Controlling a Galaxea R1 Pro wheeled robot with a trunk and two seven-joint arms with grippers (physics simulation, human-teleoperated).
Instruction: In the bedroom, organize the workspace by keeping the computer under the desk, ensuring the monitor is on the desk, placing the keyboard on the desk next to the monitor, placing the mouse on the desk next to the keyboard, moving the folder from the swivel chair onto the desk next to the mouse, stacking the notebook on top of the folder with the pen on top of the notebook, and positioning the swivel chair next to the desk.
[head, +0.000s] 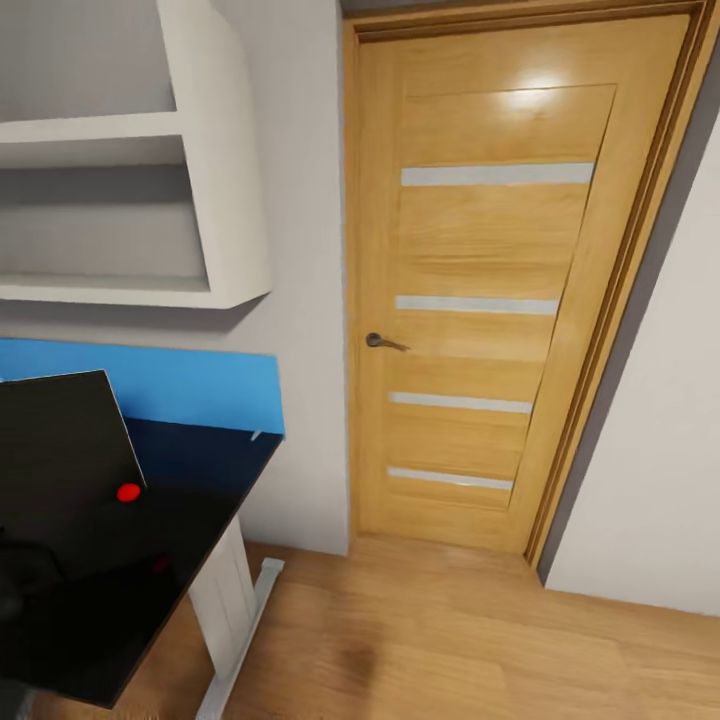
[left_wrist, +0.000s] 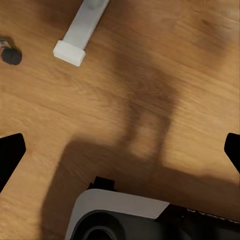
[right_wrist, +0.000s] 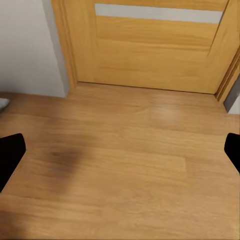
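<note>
The desk (head: 205, 505) with its glossy black top stands at the lower left of the head view, on a white leg (head: 226, 598). On it the monitor (head: 60, 470) shows one corner of its black screen, with a red dot (head: 128, 492). My left gripper (left_wrist: 120, 150) hangs open over bare wooden floor, near the desk's white foot (left_wrist: 75, 40). My right gripper (right_wrist: 120, 150) is open too, over floor in front of a door (right_wrist: 160, 45). Neither holds anything.
A closed wooden door (head: 490, 290) with a dark handle (head: 385, 342) faces me. White wall shelves (head: 150, 200) hang above the desk, and a bright blue band (head: 150, 385) runs along the wall behind it. A small dark castor (left_wrist: 10, 55) sits near the desk foot.
</note>
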